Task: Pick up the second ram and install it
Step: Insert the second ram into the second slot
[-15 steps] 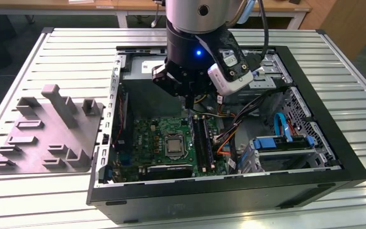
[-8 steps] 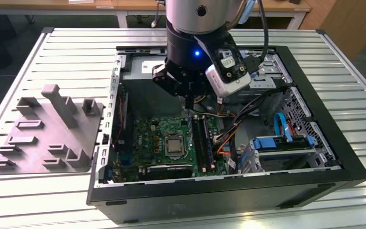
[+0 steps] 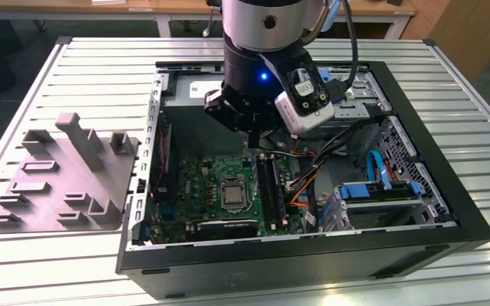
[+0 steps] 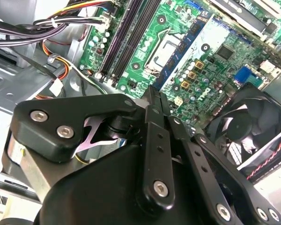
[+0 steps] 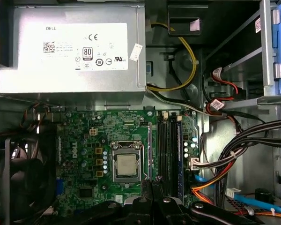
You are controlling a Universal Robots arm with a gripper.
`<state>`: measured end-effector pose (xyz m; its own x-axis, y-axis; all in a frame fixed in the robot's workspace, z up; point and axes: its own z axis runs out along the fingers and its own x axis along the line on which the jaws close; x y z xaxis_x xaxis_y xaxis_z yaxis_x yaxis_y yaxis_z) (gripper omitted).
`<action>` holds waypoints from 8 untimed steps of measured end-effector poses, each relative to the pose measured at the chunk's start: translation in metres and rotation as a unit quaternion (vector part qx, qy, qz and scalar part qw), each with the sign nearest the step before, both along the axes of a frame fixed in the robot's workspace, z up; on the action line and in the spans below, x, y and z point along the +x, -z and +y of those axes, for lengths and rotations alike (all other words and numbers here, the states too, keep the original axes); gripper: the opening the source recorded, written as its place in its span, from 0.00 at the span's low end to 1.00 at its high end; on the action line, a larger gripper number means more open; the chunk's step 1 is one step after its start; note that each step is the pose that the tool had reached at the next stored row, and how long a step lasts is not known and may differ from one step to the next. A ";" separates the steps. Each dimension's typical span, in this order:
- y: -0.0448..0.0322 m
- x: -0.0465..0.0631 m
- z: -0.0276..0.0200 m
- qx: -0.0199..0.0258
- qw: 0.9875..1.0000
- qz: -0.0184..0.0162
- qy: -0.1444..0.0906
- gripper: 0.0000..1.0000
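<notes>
The gripper [image 3: 252, 141] hangs inside the open case [image 3: 296, 258], just above the memory slots [image 3: 270, 188]; a grey tray [image 3: 53, 183] lies well apart, to the exterior view's left.

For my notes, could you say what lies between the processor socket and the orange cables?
The long memory slots lie between processor socket and orange cables, in the first wrist view.

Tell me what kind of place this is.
Probably a robotics lab or workshop: an open computer case sits on a slatted metal table, a grey fixture tray lies beside it, and a robot arm hangs over the motherboard.
</notes>
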<state>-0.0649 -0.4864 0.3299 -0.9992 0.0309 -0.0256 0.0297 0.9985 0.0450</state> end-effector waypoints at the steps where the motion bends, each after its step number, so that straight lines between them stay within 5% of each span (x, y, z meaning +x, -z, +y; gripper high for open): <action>1: 0.0006 0.000 0.0000 0.000 1.000 0.000 -0.001 0.11; 8: 0.0015 0.001 0.0000 0.000 1.000 0.000 -0.002 0.11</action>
